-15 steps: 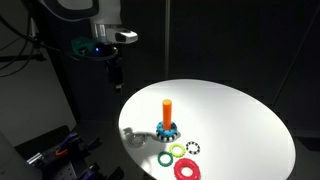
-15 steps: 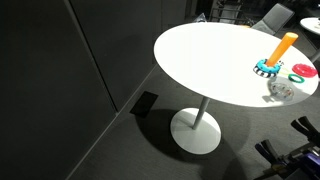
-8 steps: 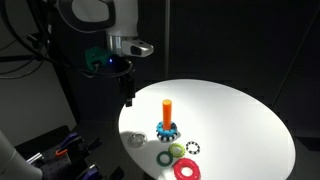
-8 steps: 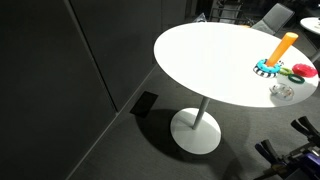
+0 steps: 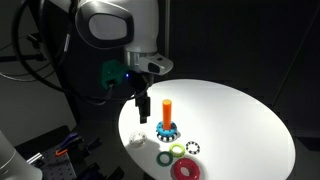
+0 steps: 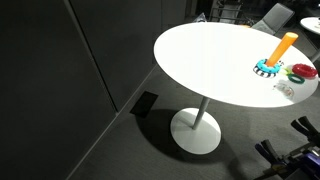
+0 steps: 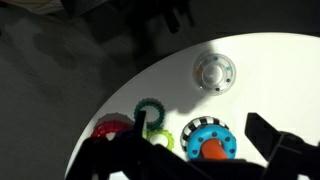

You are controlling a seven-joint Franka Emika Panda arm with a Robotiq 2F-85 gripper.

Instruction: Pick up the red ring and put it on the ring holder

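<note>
The red ring [image 5: 186,169] lies flat on the white round table [image 5: 235,115], near its front edge; it also shows in the other exterior view [image 6: 301,69] and in the wrist view [image 7: 110,128]. The ring holder [image 5: 167,110], an orange peg on a blue toothed base, stands upright behind the rings [image 6: 281,50], and the wrist view shows it from above [image 7: 205,142]. My gripper [image 5: 141,110] hangs open and empty above the table, just beside the peg and well away from the red ring. Its dark fingers frame the holder in the wrist view [image 7: 195,160].
A dark green ring [image 5: 165,157], a light green ring [image 5: 177,150] and a small black-and-white toothed ring [image 5: 193,148] lie between the holder and the red ring. A clear round object [image 5: 134,139] sits near the table edge [image 7: 215,72]. The table edge drops to dark floor.
The arm has swung in from beyond the table edge and come down; the gripper now hangs over the table next to the peg. The rings and holder have not moved.
</note>
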